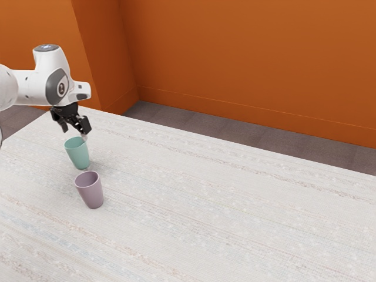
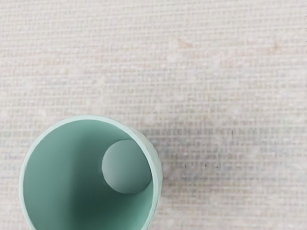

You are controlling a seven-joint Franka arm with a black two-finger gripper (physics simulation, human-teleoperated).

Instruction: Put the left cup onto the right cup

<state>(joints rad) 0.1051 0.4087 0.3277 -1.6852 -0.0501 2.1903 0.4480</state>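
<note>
A green cup (image 1: 77,153) stands upright near the table's far left corner in the exterior view. A purple cup (image 1: 89,189) stands just in front of it, apart from it. My gripper (image 1: 83,136) hangs right at the green cup's rim, on the side toward the exterior view's right, and it is open. From the wrist view I look straight down into the green cup (image 2: 88,175), seeing its round bottom and pale rim close under my hand.
The pale woven-textured table (image 1: 235,205) spreads wide toward the exterior view's right and front. Orange walls and a grey floor strip lie behind the table's far edge.
</note>
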